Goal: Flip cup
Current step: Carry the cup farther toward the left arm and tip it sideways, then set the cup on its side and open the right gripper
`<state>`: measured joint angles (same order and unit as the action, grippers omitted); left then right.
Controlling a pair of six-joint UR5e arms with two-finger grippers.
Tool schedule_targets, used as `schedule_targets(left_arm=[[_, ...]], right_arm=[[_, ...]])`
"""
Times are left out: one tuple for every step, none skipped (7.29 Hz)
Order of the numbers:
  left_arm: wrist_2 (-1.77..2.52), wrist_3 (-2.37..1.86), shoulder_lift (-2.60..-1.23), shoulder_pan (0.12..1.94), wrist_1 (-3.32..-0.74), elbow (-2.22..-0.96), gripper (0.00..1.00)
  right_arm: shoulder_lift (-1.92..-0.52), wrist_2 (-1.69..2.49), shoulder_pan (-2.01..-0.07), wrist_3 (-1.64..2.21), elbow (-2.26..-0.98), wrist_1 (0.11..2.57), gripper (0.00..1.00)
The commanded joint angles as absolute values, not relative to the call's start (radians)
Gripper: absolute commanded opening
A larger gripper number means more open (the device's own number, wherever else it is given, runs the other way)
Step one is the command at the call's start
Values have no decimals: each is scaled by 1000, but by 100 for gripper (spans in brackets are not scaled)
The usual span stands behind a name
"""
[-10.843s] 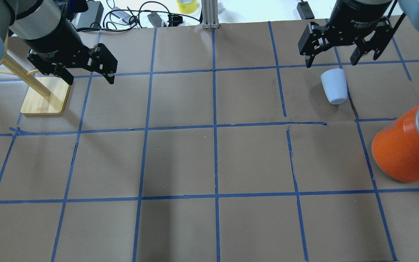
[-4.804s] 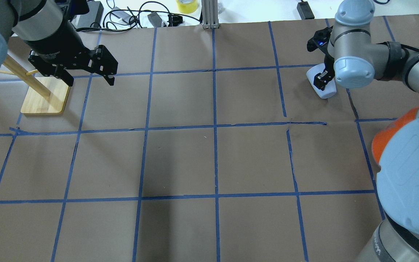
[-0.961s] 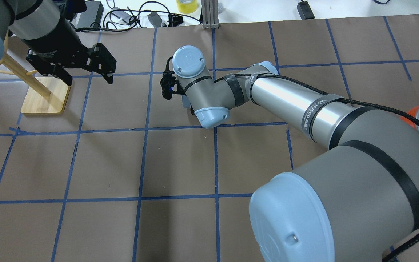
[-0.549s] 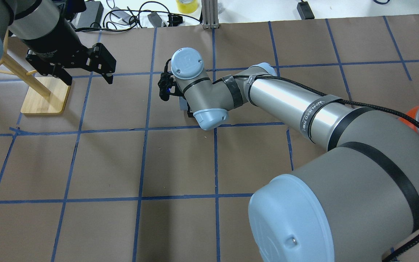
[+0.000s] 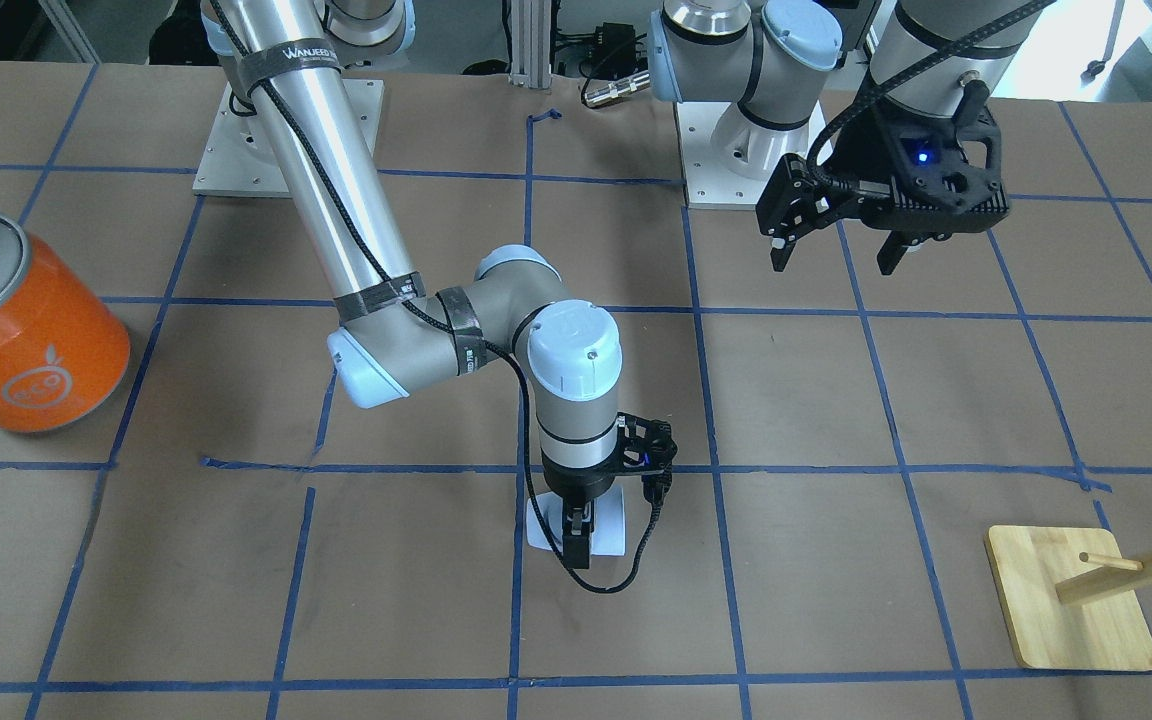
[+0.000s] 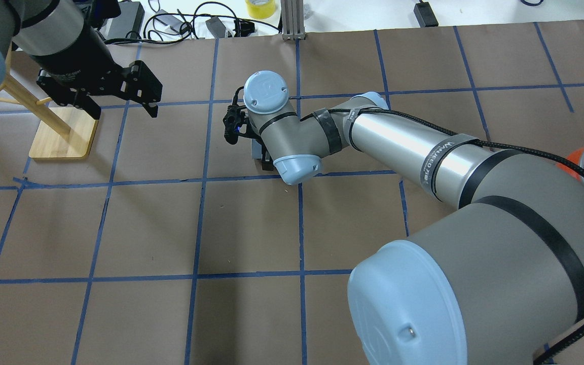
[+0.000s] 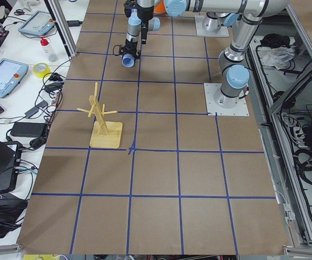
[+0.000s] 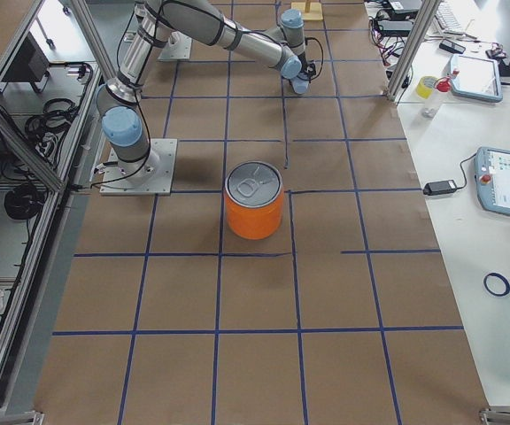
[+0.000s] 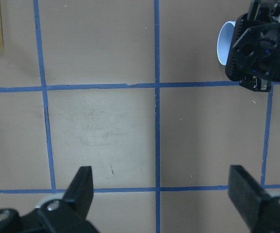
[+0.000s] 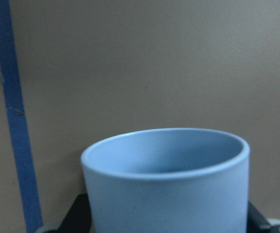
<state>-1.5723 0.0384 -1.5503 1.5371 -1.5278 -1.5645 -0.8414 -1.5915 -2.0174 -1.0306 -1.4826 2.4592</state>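
Note:
The cup (image 5: 612, 524) is a small pale blue-white tumbler, held on its side low over the brown paper near the table's middle. My right gripper (image 5: 576, 545) points down and is shut on it. In the right wrist view the cup (image 10: 166, 179) fills the lower half, its open mouth in sight. In the left wrist view the cup (image 9: 224, 42) shows its mouth beside the right gripper (image 9: 256, 53). In the overhead view the cup (image 6: 256, 148) is mostly hidden under the wrist. My left gripper (image 5: 834, 255) is open and empty, raised away from the cup; it also shows in the overhead view (image 6: 122, 109).
A big orange can (image 5: 26, 340) with a silver lid stands at the table's right end and also shows in the exterior right view (image 8: 254, 217). A wooden peg rack (image 5: 1071, 600) stands near my left gripper. Cables and a tape roll (image 6: 260, 7) lie beyond the far edge.
My right gripper has closed on the cup at the far right and carried it to the table's middle. In the last second the wrist only shifted slightly. The left arm has not moved.

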Motion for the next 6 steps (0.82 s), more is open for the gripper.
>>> schedule_targets(left_arm=[[-1572,38,-1551,1537,-1528,-1565,100],[-1572,38,-1551,1537,-1528,-1565,100],[-1572,38,-1551,1537,-1528,-1565,100],[-1572,38,-1551,1537,-1528,-1565,100],[-1572,38,-1555,1537,-1528,-1565,100],[-1572,38,-1562,1537,-1526,-1563,100]], right_arm=[[-847,-1586,-2016,-1028,-1485,2461,100],[-857,-1603,-2016,-1026,-1483,2470,100],[-883,-1608,-2008,-1028,-1486,2465,100],[-918,-1609,-1996,-1028,-1486,2447,100],[-967,-1608,-1979,-1028,-1488,2387,100],[-1020,-1608,-1947,-1028,-1488,2329,100]])
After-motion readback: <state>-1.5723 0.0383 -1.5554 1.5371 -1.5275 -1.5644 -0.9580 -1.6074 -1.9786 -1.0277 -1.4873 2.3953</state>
